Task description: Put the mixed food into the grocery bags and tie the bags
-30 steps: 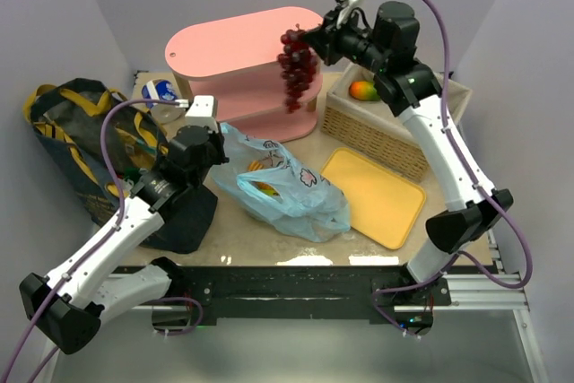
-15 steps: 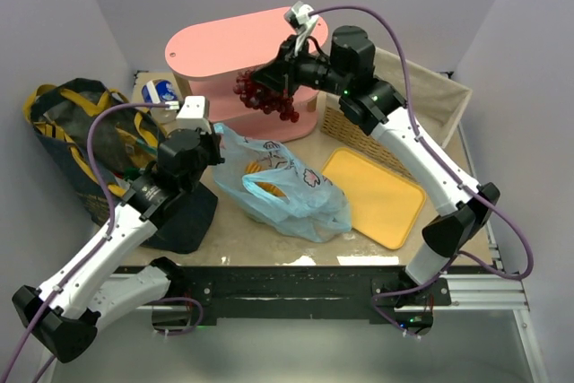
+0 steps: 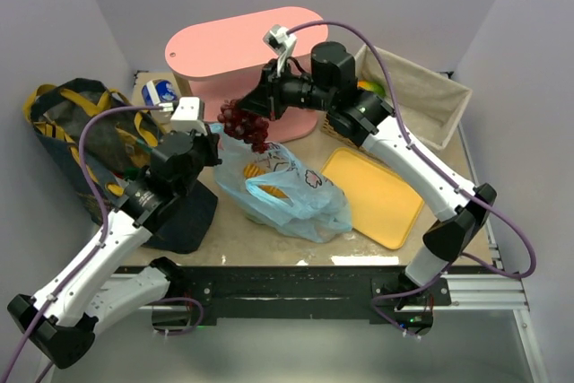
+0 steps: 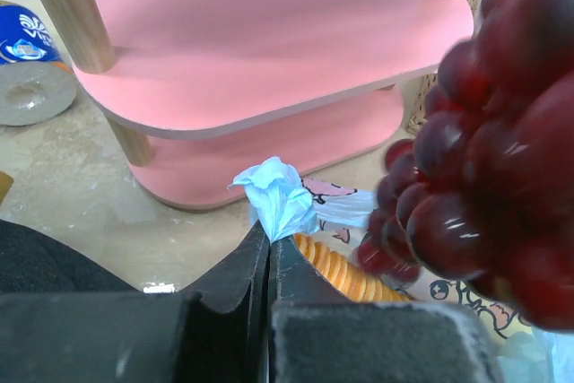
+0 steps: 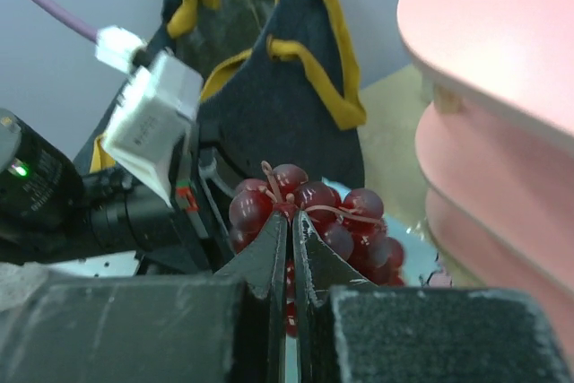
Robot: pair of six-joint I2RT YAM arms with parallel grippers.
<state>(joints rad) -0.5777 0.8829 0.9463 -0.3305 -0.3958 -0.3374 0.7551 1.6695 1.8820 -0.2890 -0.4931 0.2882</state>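
My right gripper is shut on the stem of the dark grapes and holds the bunch above the open mouth of the light-blue plastic bag. The grapes also show in the right wrist view and fill the right of the left wrist view. My left gripper is shut on the bag's handle and holds it up. The orange ridged bread lies inside the bag. The navy tote with yellow handles stands at the left. A mango lies in the wicker basket.
A pink three-tier shelf stands at the back, just behind the grapes. A yellow tray lies right of the plastic bag. A blue-and-white round item sits left of the shelf.
My right arm has swung left and down from the basket, carrying the grapes to just over the plastic bag. My left gripper has stayed on the bag handle.
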